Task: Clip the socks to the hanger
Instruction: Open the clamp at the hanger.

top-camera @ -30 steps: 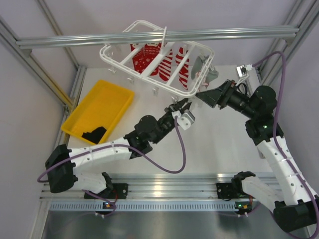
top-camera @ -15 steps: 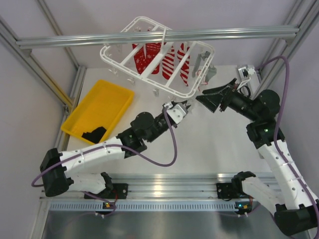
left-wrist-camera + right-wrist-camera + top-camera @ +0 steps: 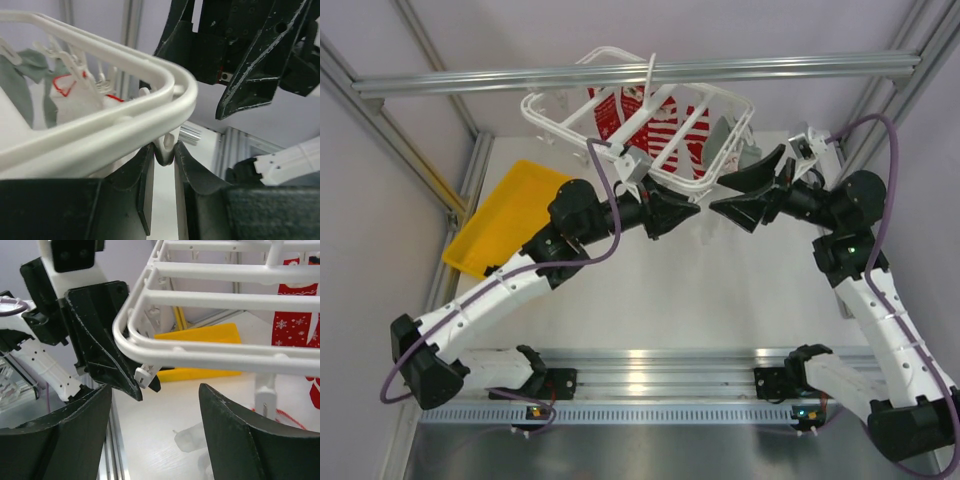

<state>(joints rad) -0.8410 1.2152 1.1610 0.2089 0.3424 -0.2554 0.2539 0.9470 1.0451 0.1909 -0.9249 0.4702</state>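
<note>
The hanger (image 3: 674,182) is hung by its hook stem from an aluminium bar (image 3: 800,66) above the far edge of the counter (image 3: 720,290), near the middle and tilted. Red-and-white socks (image 3: 665,125) and a grey garment (image 3: 722,135) are clipped to it. At its near corner a small white clip (image 3: 165,146) dangles from the rim. This clip is pinched between the fingertips of the left gripper (image 3: 692,211), whose jaws are drawn in to a narrow slot around it. Just to the right, the right gripper (image 3: 725,197) is held facing the same corner. Its jaws are spread wide, nothing is held in them, and they stand a little apart from the rim. A yellow tray (image 3: 500,215) is seen along the left edge of the counter, partly covered by the left arm.
</note>
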